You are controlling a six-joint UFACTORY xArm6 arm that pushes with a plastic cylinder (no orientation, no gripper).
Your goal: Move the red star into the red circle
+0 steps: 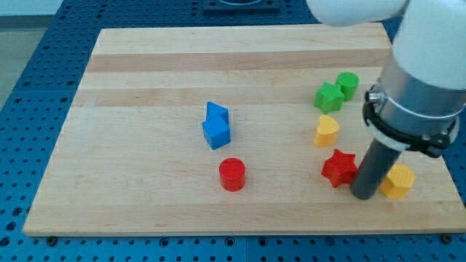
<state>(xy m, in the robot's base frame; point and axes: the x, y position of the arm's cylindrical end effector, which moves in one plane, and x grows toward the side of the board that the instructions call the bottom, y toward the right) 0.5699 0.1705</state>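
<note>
In the camera view, my tip (363,195) is set down on the wooden board (145,109), touching or just beside the red star block (339,168) on its right; no gripper is fitted. The red circular block (232,175) lies well apart to the view's left. A steady leftward push through the star's centre is advised, so that it is not spun aside.

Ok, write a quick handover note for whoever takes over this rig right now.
My tip is down on the board, right beside the red star, on its right side, with the yellow block just to the tip's right.
The red circle sits well to the view's left of the star, apart from it.
Done: tip is lined up behind the star.
Left: push the star leftward until it meets the red circle.
</note>
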